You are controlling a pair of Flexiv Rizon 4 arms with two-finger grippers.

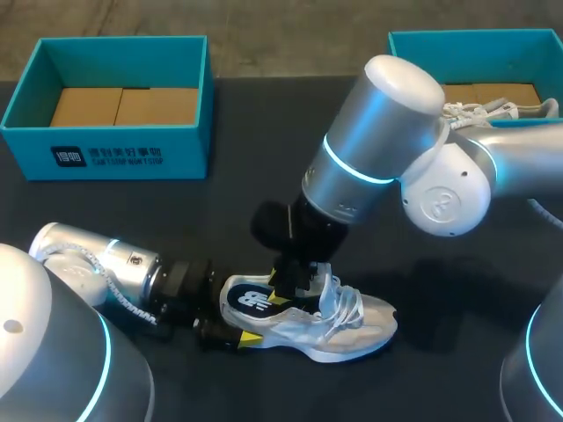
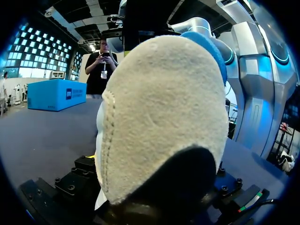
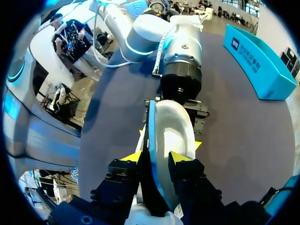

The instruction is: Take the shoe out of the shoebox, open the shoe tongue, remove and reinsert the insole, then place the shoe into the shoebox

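Nearest the robot, the left arm comes in low from 8 o'clock. The left gripper is clamped on the heel of the shoe, one yellow tip on each side. The shoe is pale grey with white laces and rests on its sole on the dark table, heel to 9 o'clock and toe to 3 o'clock. The right arm crosses in from 2 o'clock and points down at the shoe's opening. The right gripper is nearly closed, its tips pinching the insole, which stands up out of the heel end.

The shoe lies well apart from both boxes, with dark tabletop showing beyond it toward 12 o'clock and past its toe toward 3 o'clock. The robot's own body hides the near edge. The left shoebox sits at 11 o'clock by the far edge, its floor brown card. The right shoebox sits at 1 o'clock, partly behind the right arm, and holds a second shoe.

Only the right wrist view shows both left tips on the heel, and the insole's blue face and pale underside. The left wrist view is filled by the suede heel, with the blue insole rising behind it. Only the head view shows the insole's white logo and the second shoe
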